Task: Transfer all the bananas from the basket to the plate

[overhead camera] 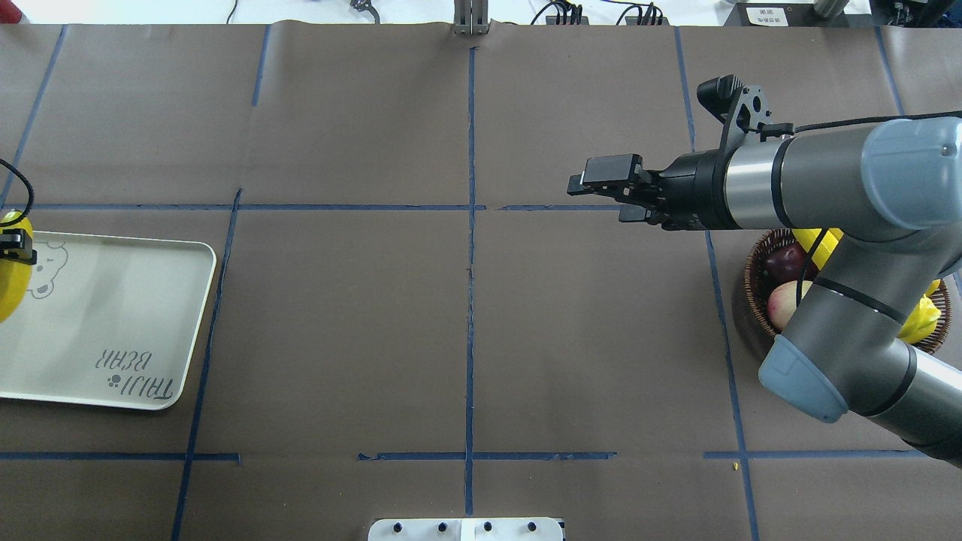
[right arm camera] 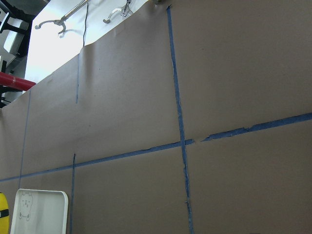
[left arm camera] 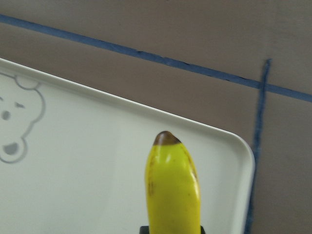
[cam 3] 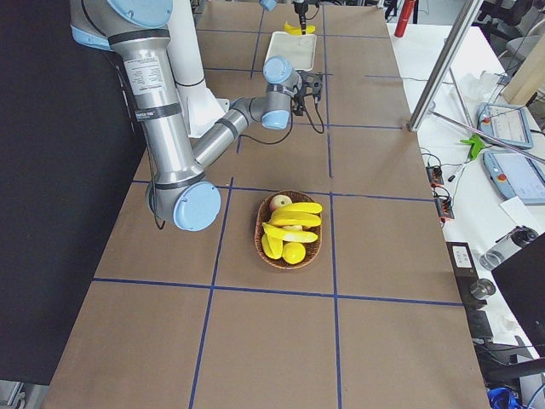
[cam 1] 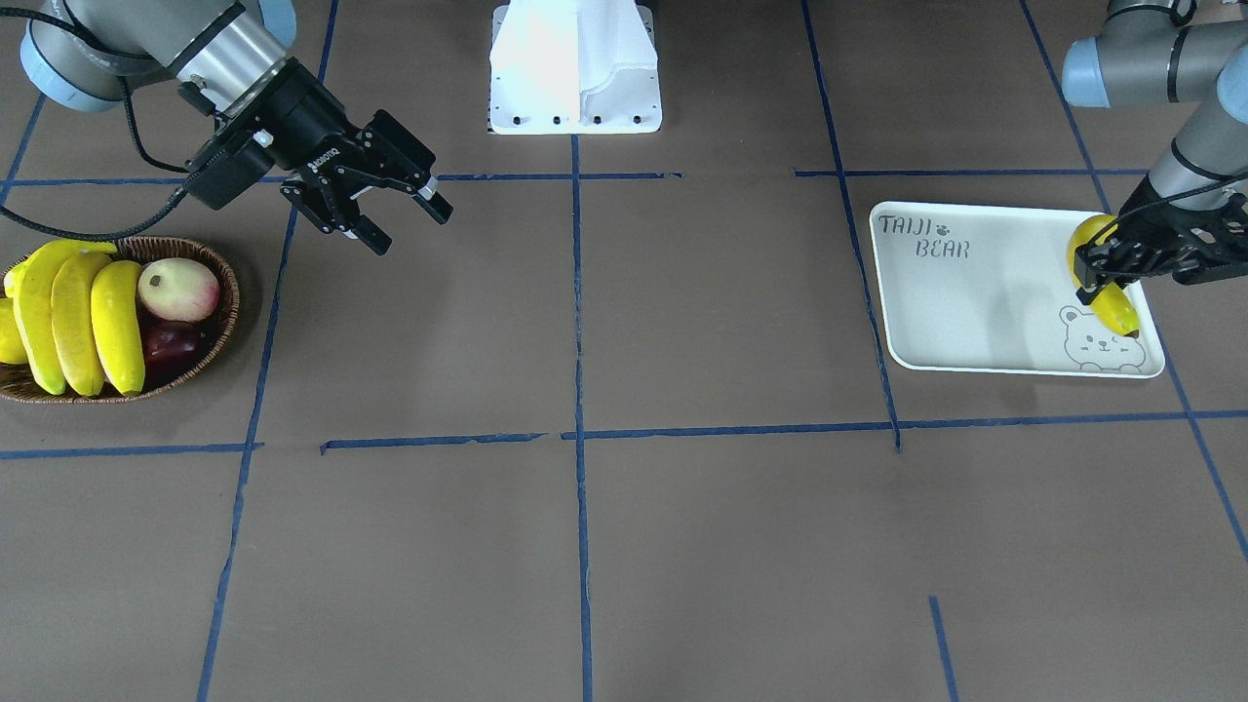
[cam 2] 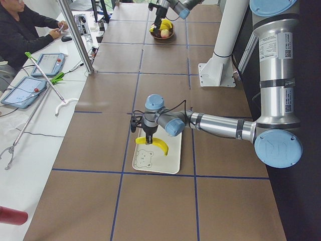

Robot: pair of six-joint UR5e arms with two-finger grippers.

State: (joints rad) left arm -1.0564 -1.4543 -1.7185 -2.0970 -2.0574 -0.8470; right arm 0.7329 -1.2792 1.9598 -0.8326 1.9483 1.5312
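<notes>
Three bananas (cam 1: 78,317) lie side by side in the brown wicker basket (cam 1: 222,322), which stands at the table's end on my right side; they also show in the exterior right view (cam 3: 294,220). My right gripper (cam 1: 400,219) is open and empty, in the air beside the basket toward the table's middle. My left gripper (cam 1: 1102,268) is shut on a fourth banana (cam 1: 1111,304) and holds it low over the bear corner of the white plate (cam 1: 975,302). The left wrist view shows this banana's dark tip (left arm camera: 166,139) over the plate (left arm camera: 87,165). I cannot tell whether it touches the plate.
The basket also holds a pink-yellow apple (cam 1: 178,290), a dark red fruit (cam 1: 171,343) and a plump yellow fruit (cam 3: 294,252). The white robot base (cam 1: 575,68) stands at the table's robot-side edge. A person sits at a side bench (cam 2: 30,30) with tablets.
</notes>
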